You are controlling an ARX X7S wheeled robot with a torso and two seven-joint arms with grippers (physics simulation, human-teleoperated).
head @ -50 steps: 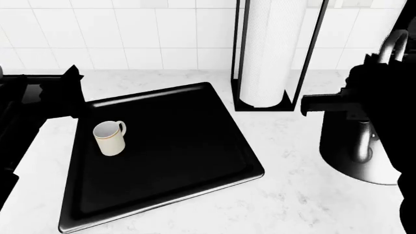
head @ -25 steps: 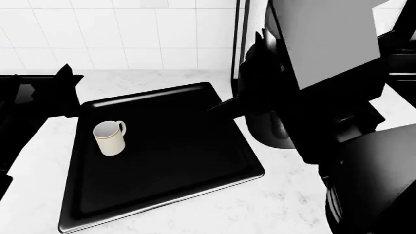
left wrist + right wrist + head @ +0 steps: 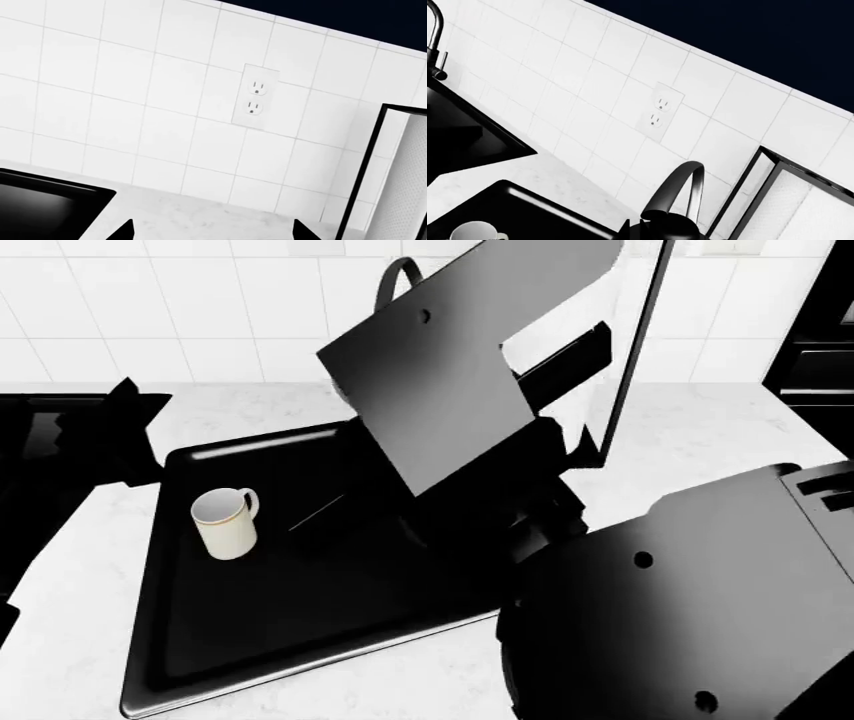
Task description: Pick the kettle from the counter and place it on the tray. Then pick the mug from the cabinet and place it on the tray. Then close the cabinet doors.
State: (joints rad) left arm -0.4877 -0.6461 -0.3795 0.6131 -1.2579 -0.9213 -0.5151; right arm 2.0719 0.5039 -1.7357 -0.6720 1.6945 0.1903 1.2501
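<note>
Cream cylindrical mug [image 3: 224, 523] with loop handle stands upright near the left edge of the glossy black rimmed tray [image 3: 267, 640] on the white veined marble tabletop [image 3: 60, 580]. Dark kettle [image 3: 670, 220], arched handle up, hangs over the tray at the right end effector; grip state hidden. Left end effector [image 3: 212, 231] spread, empty, facing white tile wall [image 3: 133, 100].

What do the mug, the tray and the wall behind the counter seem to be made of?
The mug looks like glazed ceramic: cream-white, smooth, with a darker rim line. The tray looks like glossy black plastic or enamelled metal, since its rim catches bright highlights. The wall appears to be glazed white tiles with thin grey grout lines.
</note>
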